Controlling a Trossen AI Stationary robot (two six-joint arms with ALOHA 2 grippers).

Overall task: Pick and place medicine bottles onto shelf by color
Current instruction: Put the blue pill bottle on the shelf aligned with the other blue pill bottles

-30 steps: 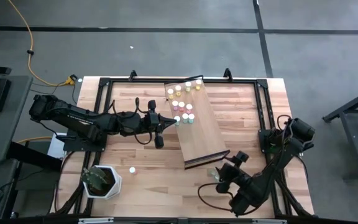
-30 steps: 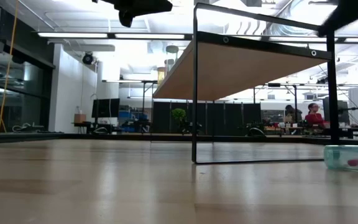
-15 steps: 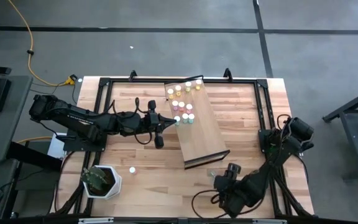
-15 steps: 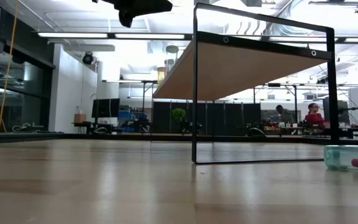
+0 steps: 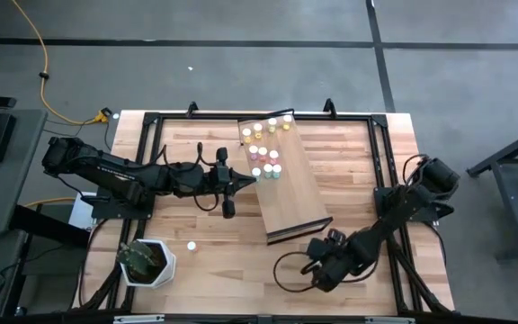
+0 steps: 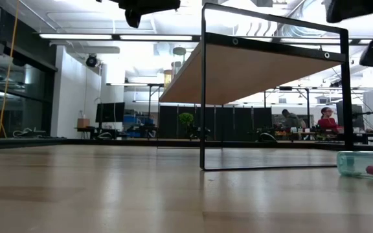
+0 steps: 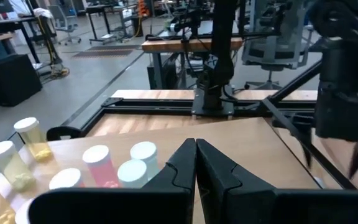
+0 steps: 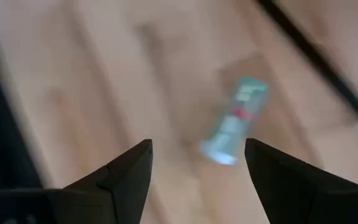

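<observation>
right hand (image 5: 316, 263) came down; teal bottle (image 8: 234, 120) blurred.

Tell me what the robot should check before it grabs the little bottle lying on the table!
1. Right gripper open: ok, its fingers stand wide apart.
2. Teal bottle in sight ahead of that gripper: ok, though it lies on its side on the tabletop, not upright.
3. Gripper around the bottle: not ok, the bottle is beyond the fingertips and nothing is held.
4. Left gripper out of the way: ok, it is shut and empty at the shelf edge, far from the right arm.
5. Room on the shelf: ok, the bottles on the shelf cluster at one end.
6. Which colour group it joins: cannot tell.
</observation>
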